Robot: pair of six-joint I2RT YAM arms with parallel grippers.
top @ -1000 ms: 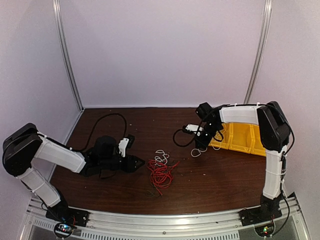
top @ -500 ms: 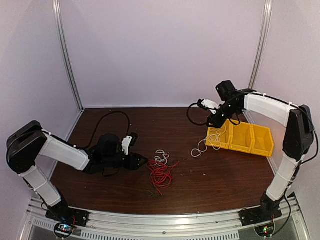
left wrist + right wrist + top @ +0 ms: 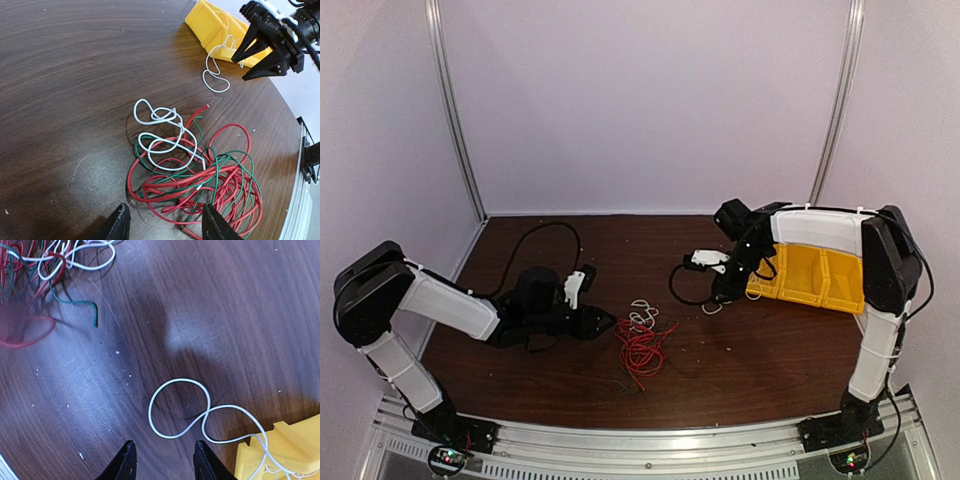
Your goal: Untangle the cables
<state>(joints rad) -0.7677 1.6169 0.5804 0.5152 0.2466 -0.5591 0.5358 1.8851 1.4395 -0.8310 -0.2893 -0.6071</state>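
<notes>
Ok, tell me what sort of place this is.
Most likely a robot lab test cell: plain walls and metal posts enclose a wooden table, the left arm and right arm stand at its near edge, with tangled cables and yellow bins as props.

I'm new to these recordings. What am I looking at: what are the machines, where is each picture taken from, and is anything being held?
Two robot arms stand at the near edge of a brown table, each ending in a two-finger gripper. The wide picture looks down from above and behind them. The other two come from cameras on the wrists. A tangle of red, green and white cables lies just ahead of the left gripper. A separate white cable trails from a yellow bin onto the table, below the right gripper. Both grippers are open and hold nothing.
</notes>
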